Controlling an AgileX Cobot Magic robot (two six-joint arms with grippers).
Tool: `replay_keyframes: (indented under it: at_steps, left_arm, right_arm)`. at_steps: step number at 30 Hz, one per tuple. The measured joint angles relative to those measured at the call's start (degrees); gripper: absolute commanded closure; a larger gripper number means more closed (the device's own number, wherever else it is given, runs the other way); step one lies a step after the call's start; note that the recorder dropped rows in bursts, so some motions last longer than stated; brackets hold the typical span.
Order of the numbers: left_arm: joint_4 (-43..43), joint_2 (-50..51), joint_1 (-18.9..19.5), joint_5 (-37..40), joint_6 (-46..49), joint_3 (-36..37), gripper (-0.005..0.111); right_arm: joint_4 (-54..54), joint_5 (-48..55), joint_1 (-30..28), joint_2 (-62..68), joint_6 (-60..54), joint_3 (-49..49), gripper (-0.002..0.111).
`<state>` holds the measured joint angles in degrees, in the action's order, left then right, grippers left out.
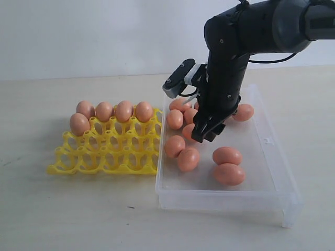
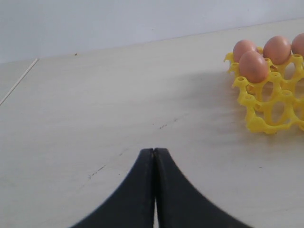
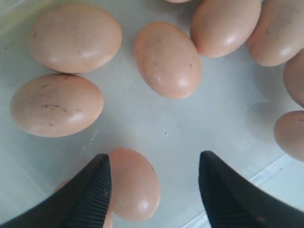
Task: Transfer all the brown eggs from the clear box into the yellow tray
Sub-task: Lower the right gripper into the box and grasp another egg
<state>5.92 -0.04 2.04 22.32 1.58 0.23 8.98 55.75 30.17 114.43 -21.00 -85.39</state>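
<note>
The yellow tray (image 1: 104,157) sits on the pale worktop (image 1: 63,219) with its right edge just beside the left wall of the clear box (image 1: 225,201); whether the two touch cannot be told. Five brown eggs (image 1: 123,111) stand in the tray: four fill the back row and one sits in the leftmost cup of the second row, while the front rows show as open yellow lattice. The other eggs lie loose on the box floor. Most are bunched toward the left wall and the back left corner, two lie touching near the middle front, and one rests alone by the back wall. Bare box floor runs along the right-hand long wall. The right pincer (image 1: 205,132) hangs inside the box on its black arm (image 1: 235,47) above the left cluster, released, jaws spread wide with nothing gripped. In the right wrist view one egg lies just beside a fingertip (image 3: 97,183), and bare floor shows across the rest of the gap. The left pincer (image 2: 154,156) is clenched, tips pressed together on nothing, over bare worktop well apart from the tray's near corner.
</note>
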Motion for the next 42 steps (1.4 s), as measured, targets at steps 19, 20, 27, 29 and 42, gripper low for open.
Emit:
replay_keyframes:
  at_steps: [19, 20, 27, 29, 42]
  left_arm:
    - [0.0, 0.0, 0.0, 0.0, 0.0, 0.0, 0.107]
    - [0.0, 0.0, 0.0, 0.0, 0.0, 0.0, 0.107]
    - [0.0, 0.0, 0.0, 0.0, 0.0, 0.0, 0.107]
    - [0.0, 0.0, 0.0, 0.0, 0.0, 0.0, 0.107]
    - [0.0, 0.0, 0.0, 0.0, 0.0, 0.0, 0.107]
  right_arm:
    - [3.13, -8.36, 0.0, 0.0, 0.58, 9.08, 0.045]
    - [3.13, -8.73, 0.0, 0.0, 0.58, 9.08, 0.045]
    - [3.24, -10.19, 0.0, 1.49, 0.38, 9.8, 0.045]
    - [3.24, -10.19, 0.0, 1.93, 0.38, 9.9, 0.045]
    - [4.35, -10.87, 0.0, 4.6, 0.78, 9.9, 0.085]
